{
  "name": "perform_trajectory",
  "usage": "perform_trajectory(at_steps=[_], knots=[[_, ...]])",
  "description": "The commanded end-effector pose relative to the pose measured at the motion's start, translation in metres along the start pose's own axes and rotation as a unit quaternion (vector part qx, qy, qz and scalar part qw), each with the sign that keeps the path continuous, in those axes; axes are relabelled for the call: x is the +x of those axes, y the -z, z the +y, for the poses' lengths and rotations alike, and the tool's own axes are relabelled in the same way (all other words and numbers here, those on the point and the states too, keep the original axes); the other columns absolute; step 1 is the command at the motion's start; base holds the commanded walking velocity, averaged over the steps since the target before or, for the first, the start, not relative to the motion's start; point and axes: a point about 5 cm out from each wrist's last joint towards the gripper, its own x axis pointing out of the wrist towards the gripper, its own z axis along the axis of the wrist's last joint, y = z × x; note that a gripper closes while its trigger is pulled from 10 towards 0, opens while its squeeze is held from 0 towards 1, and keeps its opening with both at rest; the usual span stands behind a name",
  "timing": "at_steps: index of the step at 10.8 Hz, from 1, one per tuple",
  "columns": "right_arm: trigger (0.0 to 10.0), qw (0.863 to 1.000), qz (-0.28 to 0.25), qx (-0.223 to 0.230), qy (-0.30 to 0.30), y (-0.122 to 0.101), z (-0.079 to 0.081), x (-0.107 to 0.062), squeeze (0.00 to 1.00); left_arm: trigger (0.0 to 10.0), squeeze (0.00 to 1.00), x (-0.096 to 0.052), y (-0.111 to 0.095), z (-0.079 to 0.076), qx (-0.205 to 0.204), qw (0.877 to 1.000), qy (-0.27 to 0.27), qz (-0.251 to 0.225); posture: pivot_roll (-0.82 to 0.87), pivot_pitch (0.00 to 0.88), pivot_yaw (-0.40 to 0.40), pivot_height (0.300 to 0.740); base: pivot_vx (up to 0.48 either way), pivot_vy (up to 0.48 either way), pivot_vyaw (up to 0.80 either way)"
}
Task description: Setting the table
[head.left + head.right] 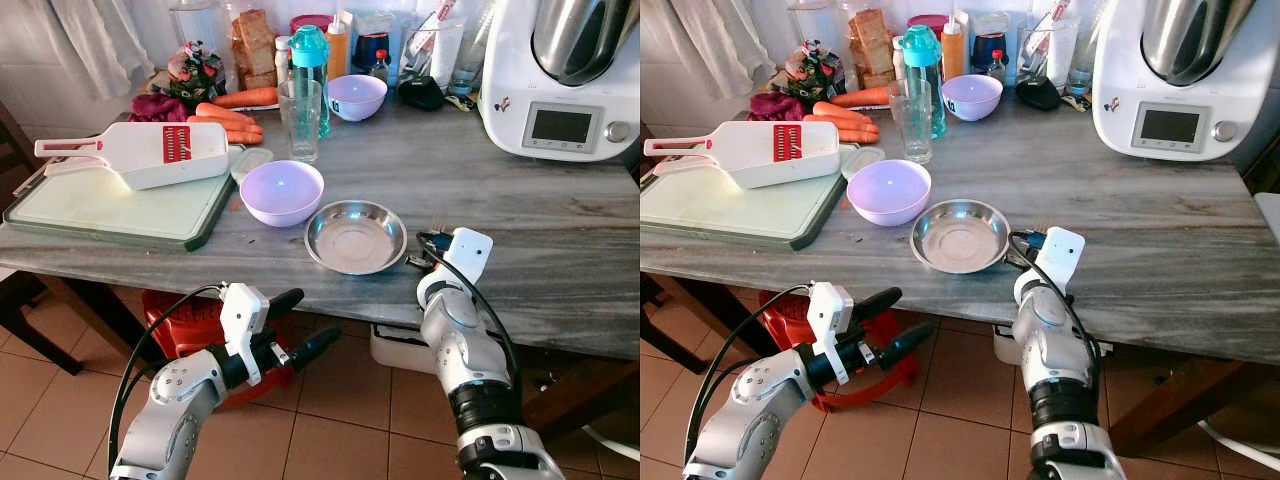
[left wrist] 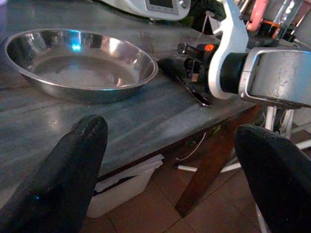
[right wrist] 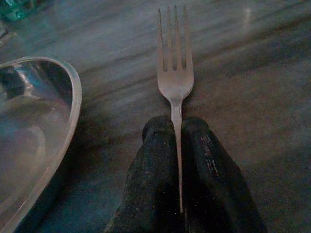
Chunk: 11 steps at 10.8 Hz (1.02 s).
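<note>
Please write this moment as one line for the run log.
right tool: shut on fork | fork: beside steel bowl | left tool: open, idle

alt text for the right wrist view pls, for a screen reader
The right pincer is shut on the handle of a fork, whose tines point away along a grey streaked table. Beside the fork sits a shallow steel bowl, apart from it. The picture is dim.
</note>
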Motion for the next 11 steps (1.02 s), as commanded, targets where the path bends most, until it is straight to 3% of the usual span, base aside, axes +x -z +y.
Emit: perform_trajectory(at_steps=[1,6,8,11], knots=[[10.0,1.000,-0.004,0.005,0.002,-0.003,0.002,0.002,1.00,10.0,0.00,0.000,-0.003,0.000,0.005,1.000,-0.001,0.000,0.03,0.074,0.039,0.740,0.000,0.000,0.00],[10.0,1.000,-0.020,0.008,-0.005,-0.010,0.004,0.003,1.00,10.0,0.00,0.004,-0.004,0.000,0.006,1.000,0.000,-0.003,0.03,0.064,0.039,0.740,0.000,0.000,0.00],[10.0,0.998,-0.062,-0.016,-0.022,-0.025,0.007,-0.003,1.00,10.0,0.00,0.006,-0.008,0.000,0.008,1.000,-0.005,-0.013,0.03,0.058,0.035,0.740,0.000,0.000,0.00],[10.0,0.981,-0.157,-0.098,-0.050,-0.049,0.003,-0.031,1.00,10.0,0.00,0.013,-0.020,0.002,0.017,0.998,-0.035,-0.050,0.02,0.050,0.034,0.740,0.000,0.000,0.00]])
